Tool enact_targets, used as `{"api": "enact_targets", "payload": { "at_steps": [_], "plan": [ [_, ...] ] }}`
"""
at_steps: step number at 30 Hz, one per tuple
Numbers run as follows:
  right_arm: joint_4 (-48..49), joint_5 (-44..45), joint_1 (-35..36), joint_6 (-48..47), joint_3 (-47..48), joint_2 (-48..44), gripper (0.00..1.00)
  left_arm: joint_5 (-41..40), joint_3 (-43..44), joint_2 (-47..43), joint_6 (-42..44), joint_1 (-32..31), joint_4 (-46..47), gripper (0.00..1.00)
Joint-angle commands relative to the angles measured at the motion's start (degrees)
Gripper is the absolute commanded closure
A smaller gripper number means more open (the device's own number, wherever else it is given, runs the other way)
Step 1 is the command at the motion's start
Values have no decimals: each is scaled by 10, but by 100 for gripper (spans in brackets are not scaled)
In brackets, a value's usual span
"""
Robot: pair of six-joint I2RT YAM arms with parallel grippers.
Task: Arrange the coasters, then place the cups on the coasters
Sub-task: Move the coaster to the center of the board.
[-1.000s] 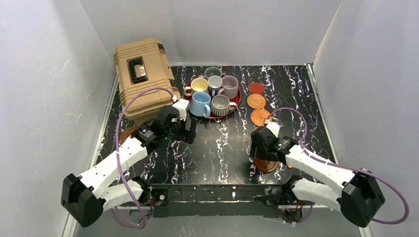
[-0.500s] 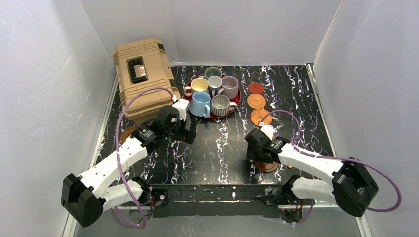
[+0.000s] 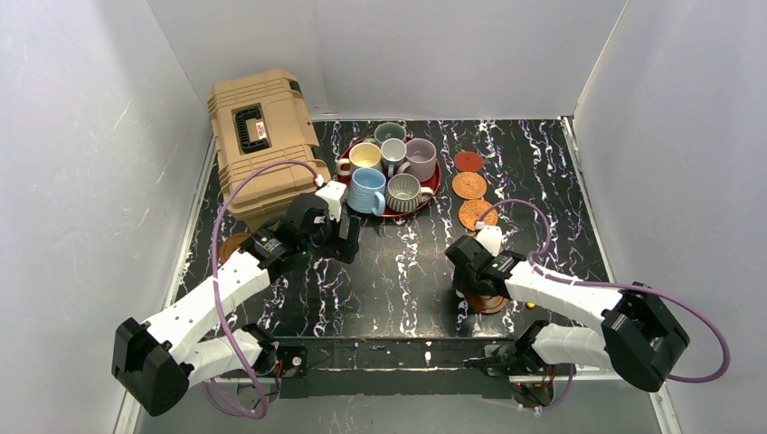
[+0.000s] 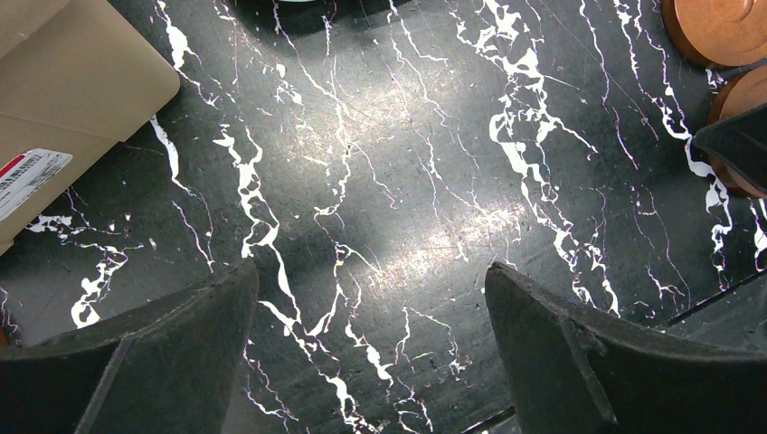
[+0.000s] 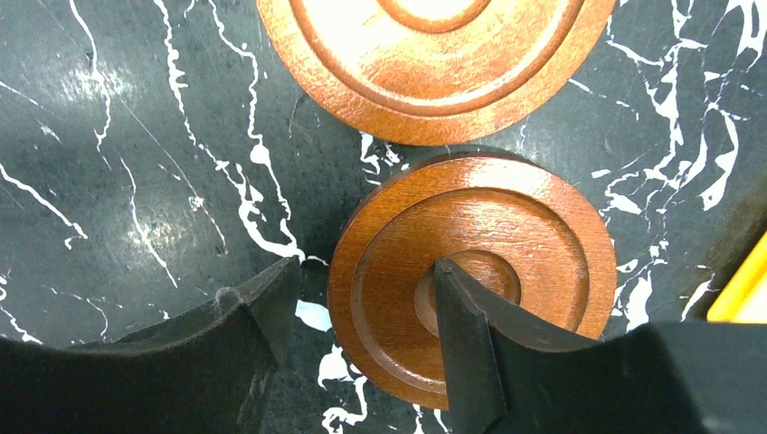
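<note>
Black, white-veined tabletop (image 3: pixel 398 271) boxed in by white walls. Close by to the left of the left gripper (image 4: pixel 369 271) and its fingers, a tan hard case (image 3: pixel 258 145). Just past those fingers, a red round tray (image 3: pixel 433 193) carrying all six cups (image 3: pixel 367 190), crowded together, none on a coaster. Left fingers spread wide over bare marble, holding nothing. Right gripper (image 5: pixel 366 268) low near the table's front edge, fingers parted and straddling the rim of a dark wood coaster (image 5: pixel 543 244): one finger just outside its edge with a sliver of table between, the other over its ringed centre, not clamped. Second wood coaster (image 5: pixel 434 63) just beyond those fingertips, right beside the first. Further ahead of the right fingers, two orange woven coasters (image 3: pixel 469 185) and a pinkish-red one (image 3: pixel 468 161) in a row. Third wood coaster (image 3: pixel 233 244) behind the left fingers, near the case, half hidden by the arm.
</note>
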Motion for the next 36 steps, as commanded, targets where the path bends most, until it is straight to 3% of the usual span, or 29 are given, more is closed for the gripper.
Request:
{"api": "enact_targets", "payload": {
  "at_steps": [1,18,23,28,31,36],
  "plan": [
    [18,21,1,16,-17,17,36,3,9,-3,0,2,-8,5],
    [16,29,3,10,-6,15,37,1,9,-1,1,2,-8,5],
    [-43,29,18,13,24,-43,30,1,10,-1,2,1,-8,5],
    [-84,20,23,-7,64,-95,14,2,10,-5,1,1,-6,5],
    [-96,37,21,-46,119,-72,3,3,10,-6,1,2,-7,5],
    [-111,58,-23,-146,220,18,1,-4,9,-14,1,1,-11,5]
  ]
}}
